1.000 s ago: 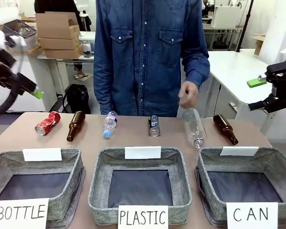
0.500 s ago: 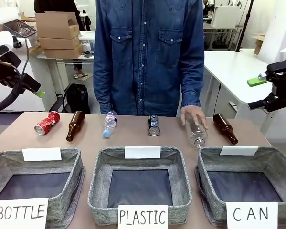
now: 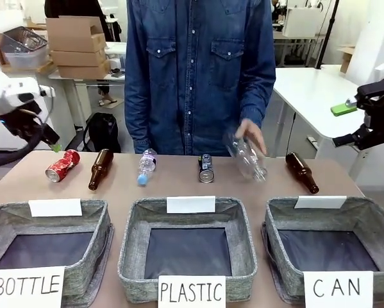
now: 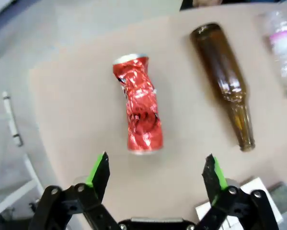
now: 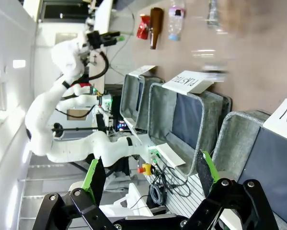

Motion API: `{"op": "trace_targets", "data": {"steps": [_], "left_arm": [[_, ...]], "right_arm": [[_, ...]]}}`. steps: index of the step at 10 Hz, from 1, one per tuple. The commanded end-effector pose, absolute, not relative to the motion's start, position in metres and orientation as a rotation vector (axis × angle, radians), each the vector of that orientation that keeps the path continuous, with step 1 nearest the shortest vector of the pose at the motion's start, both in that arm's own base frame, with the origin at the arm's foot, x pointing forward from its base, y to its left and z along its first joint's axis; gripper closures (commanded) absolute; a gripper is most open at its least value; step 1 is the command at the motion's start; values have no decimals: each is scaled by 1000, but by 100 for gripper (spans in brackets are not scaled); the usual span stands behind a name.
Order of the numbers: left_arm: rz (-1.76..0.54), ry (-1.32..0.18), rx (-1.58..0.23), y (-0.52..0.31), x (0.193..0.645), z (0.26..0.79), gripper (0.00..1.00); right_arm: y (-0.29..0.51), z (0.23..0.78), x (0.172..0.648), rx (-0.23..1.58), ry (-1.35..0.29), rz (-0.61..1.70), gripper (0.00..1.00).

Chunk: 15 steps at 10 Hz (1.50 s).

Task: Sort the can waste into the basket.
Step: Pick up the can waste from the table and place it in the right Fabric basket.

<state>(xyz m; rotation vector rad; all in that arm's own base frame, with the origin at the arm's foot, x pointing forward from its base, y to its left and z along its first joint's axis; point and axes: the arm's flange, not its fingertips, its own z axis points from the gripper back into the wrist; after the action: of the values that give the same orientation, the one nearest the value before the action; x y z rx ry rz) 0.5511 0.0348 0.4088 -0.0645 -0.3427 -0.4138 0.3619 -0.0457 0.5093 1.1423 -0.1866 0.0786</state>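
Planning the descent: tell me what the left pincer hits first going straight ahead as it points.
Probably the crushed red can, lying centred ahead of the open left pincer; the brown bottle sits off to the side. Depth is unclear.

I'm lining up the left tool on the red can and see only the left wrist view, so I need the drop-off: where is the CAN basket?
Observer: The CAN basket is the rightmost of three along the near edge. The red can lies at the far left.
Operator: Any other can out there?
Observer: A dark can lies mid-table, behind the PLASTIC basket.
Operator: Anyone near it?
Observer: A person's hand holds a clear bottle tilted, just right of the dark can.
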Motion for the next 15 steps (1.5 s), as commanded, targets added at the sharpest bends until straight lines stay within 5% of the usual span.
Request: {"op": "trace_targets", "data": {"steps": [1, 5, 13, 14, 15], "left_arm": [[-526, -217, -122, 35, 590, 398, 0], [-490, -143, -99, 43, 641, 359, 0], [-485, -71, -116, 37, 648, 321, 0], [-489, -53, -92, 32, 648, 317, 57], [-491, -47, -90, 30, 649, 314, 58]], "right_arm": [[-46, 511, 363, 1147, -195, 100, 0], [-46, 511, 363, 1147, -195, 100, 0], [-46, 511, 363, 1147, -195, 100, 0], [-46, 511, 363, 1147, -195, 100, 0], [-46, 511, 363, 1147, -195, 100, 0]]}}
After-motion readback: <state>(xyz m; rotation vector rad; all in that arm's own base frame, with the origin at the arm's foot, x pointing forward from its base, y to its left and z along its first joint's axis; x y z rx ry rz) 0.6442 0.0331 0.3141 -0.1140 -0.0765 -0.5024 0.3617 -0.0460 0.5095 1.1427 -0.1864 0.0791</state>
